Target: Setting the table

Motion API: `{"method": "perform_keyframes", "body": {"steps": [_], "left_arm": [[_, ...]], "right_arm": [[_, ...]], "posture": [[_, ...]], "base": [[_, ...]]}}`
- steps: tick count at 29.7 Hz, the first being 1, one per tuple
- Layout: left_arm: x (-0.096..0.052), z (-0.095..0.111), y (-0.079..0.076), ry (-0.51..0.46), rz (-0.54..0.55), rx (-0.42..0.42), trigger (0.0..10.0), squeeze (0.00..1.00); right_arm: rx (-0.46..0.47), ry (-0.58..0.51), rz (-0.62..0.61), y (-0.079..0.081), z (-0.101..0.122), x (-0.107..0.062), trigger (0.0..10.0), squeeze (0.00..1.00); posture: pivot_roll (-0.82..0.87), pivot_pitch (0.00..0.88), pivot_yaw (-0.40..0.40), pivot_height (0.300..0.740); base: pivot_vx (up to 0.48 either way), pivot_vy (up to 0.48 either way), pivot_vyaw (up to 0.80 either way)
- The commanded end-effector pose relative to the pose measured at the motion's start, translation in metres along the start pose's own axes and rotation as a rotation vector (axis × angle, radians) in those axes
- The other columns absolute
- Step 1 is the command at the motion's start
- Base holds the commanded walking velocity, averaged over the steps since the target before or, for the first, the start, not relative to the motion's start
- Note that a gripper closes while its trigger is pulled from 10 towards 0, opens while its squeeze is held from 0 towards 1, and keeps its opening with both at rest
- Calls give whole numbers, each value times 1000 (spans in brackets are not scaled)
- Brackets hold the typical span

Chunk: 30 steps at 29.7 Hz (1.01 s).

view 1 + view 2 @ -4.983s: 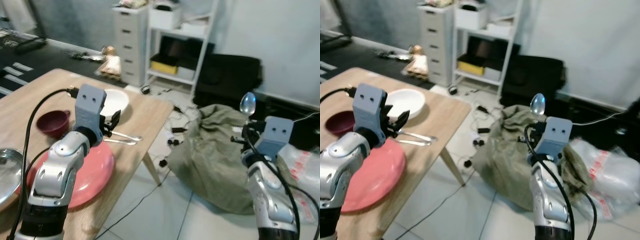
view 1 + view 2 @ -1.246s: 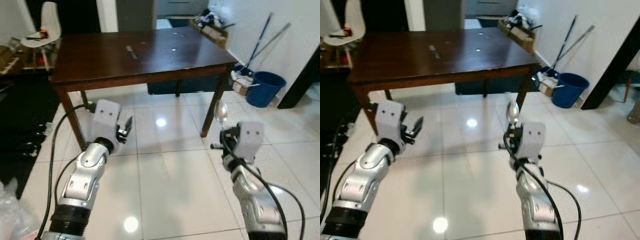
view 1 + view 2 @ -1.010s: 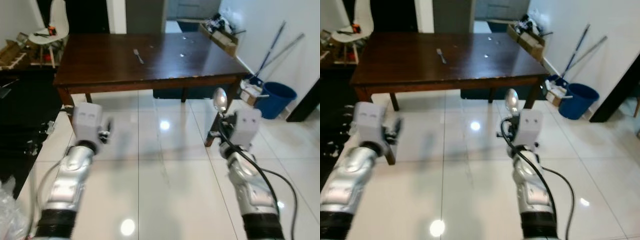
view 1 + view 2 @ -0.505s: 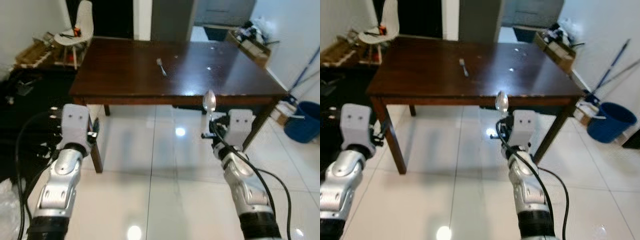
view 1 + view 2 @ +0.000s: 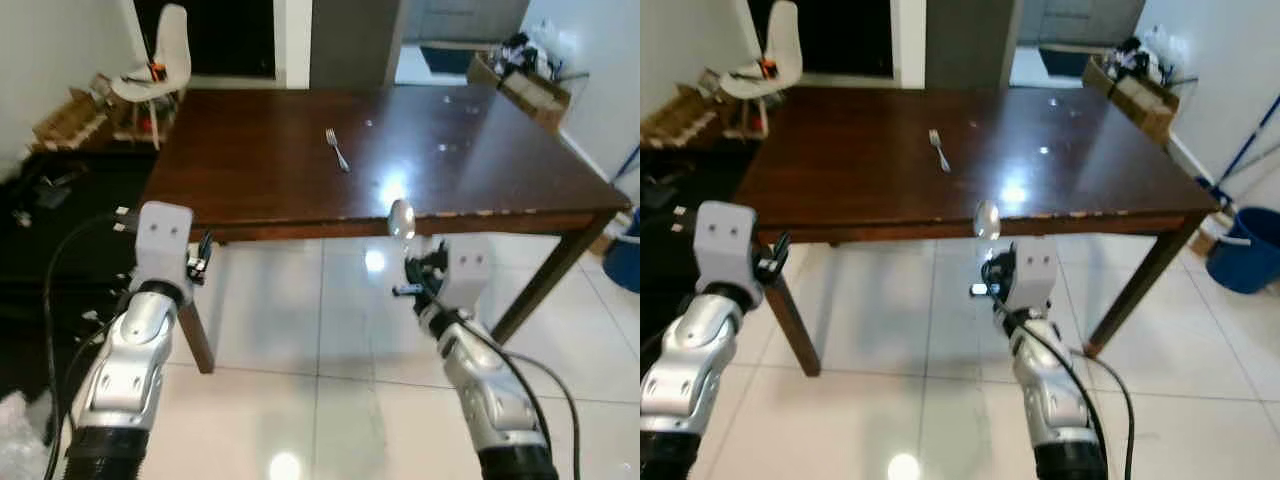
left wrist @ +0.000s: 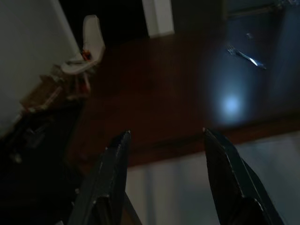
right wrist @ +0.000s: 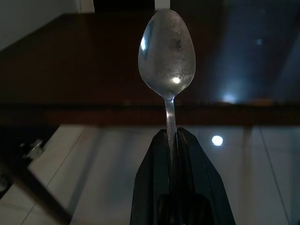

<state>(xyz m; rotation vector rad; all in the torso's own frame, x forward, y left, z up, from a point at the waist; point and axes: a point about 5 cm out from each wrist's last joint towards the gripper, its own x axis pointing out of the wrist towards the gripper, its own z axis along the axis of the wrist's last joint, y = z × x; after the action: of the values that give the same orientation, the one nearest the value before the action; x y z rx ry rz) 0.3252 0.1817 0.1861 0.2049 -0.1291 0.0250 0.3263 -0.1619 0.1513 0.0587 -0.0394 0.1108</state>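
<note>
From the head camera I've got the dark wooden table [image 5: 280,160] ahead, a fork [image 5: 338,150] lying mid-top. My right gripper [image 7: 171,136] is raised just short of the table's near edge, clamped on a spoon [image 7: 167,51], bowl upright; the wrist view shows that grip plainly. Left gripper [image 6: 164,140], near the table's corner leg, fingers spread apart, holding nothing.
</note>
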Motion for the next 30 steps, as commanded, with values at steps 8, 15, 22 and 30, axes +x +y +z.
{"method": "perform_keyframes", "body": {"steps": [8, 15, 22, 30], "left_arm": [[3, -3, -1, 9, 4, -5, 10000, 55], [4, -2, 0, 8, 4, -7, 10000, 59], [3, -2, 2, 10, 2, -2, 10000, 55], [2, -3, 0, 16, -7, 1, 10000, 51]], "right_arm": [[9, -4, -4, 4, 0, -1, 10000, 0], [10, -8, 2, 6, 1, -2, 10000, 0], [9, -12, 1, 6, 2, -2, 10000, 0], [-9, -1, -5, 3, 0, -3, 10000, 0]], "posture": [[-32, 0, 58, 740], [-28, 5, 64, 740], [-18, 25, 70, 740], [-20, 39, 74, 740]], "base": [[478, 0, 0], [478, 0, 0], [477, 0, 0], [477, 0, 0]]}}
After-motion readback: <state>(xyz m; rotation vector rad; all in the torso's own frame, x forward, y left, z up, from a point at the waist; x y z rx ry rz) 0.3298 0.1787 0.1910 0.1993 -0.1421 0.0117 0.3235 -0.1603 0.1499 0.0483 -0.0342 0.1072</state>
